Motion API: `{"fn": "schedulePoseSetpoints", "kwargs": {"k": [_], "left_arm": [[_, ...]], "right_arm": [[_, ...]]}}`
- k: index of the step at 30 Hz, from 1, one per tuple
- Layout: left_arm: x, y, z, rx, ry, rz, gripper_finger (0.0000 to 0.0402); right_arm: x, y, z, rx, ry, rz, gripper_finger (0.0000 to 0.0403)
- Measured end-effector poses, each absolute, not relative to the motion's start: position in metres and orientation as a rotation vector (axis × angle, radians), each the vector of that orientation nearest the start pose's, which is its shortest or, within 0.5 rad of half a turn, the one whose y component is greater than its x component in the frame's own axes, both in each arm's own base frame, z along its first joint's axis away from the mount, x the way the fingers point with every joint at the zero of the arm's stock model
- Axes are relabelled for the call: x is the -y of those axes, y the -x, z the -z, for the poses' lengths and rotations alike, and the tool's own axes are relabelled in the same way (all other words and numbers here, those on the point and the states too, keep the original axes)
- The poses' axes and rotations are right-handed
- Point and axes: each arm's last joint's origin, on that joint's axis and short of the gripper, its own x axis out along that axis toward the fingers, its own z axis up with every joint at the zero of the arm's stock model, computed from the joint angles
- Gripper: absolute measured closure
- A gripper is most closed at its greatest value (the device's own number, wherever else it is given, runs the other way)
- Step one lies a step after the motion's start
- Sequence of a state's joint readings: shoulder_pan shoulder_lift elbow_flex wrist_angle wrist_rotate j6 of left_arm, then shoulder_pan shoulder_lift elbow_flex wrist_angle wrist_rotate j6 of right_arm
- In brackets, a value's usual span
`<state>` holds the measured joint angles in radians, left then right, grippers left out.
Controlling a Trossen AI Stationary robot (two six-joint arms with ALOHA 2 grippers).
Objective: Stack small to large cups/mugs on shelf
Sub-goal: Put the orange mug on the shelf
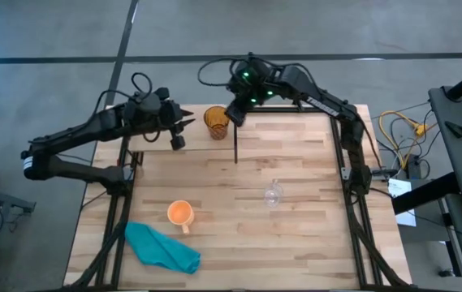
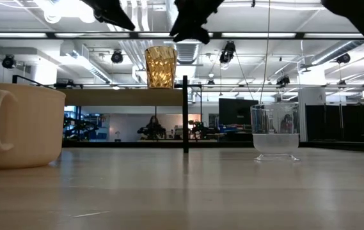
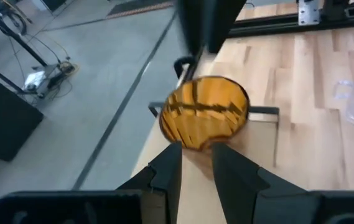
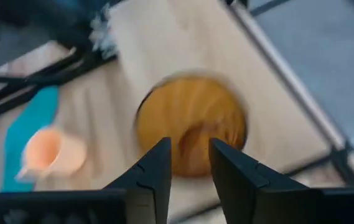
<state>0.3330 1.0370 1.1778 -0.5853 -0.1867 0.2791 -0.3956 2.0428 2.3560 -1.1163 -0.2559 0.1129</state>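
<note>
The amber tumbler (image 1: 217, 122) (image 2: 160, 66) stands upright by its base on the raised pale shelf (image 1: 202, 144) (image 2: 105, 97) at the table's far edge. My left gripper (image 1: 187, 123) (image 3: 196, 163) hovers to the tumbler's left, pointing at it, its fingers a narrow gap apart. My right gripper (image 1: 237, 114) (image 4: 190, 158) hangs just above and right of the tumbler's rim, also narrowly open. The orange mug (image 1: 180, 213) (image 2: 18, 124) and the small clear glass cup (image 1: 274, 194) (image 2: 276, 131) stand on the tabletop below.
A teal cloth (image 1: 161, 248) lies crumpled at the near left corner. A black post (image 1: 236, 144) (image 2: 185, 115) holds up the shelf's right end. Black frame rails (image 1: 351, 154) run along the table's sides. Bare planks lie between mug and glass cup.
</note>
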Motion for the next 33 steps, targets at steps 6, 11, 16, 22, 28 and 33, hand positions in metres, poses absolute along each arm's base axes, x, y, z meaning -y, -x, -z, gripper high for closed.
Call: {"fn": "schedulePoseSetpoints", "kwargs": {"k": [6,11,16,22,28,33], "left_arm": [[-0.059,-0.172,-0.386,-0.531,-0.107,-0.373,0.0327],[-0.048,-0.163,-0.387,-0.487,0.019,-0.209,0.0327],[-0.039,-0.165,-0.383,-0.528,0.046,-0.111,0.0327],[-0.027,-0.173,-0.366,-0.697,0.093,-0.042,0.0327],[-0.010,-0.177,-0.347,-0.910,0.136,0.026,0.0327],[0.005,-0.183,-0.333,-1.043,0.211,0.036,0.0327]], "right_arm": [[0.119,-0.356,-0.419,-0.931,-0.391,0.119,0.0317],[0.087,-0.332,-0.434,-1.014,-0.380,0.066,0.0324],[0.061,-0.331,-0.436,-1.054,-0.351,0.004,0.0322],[0.038,-0.336,-0.430,-1.104,-0.372,-0.020,0.0320],[0.017,-0.338,-0.429,-1.125,-0.397,-0.038,0.0326],[0.002,-0.339,-0.428,-1.136,-0.371,-0.076,0.0324]]}}
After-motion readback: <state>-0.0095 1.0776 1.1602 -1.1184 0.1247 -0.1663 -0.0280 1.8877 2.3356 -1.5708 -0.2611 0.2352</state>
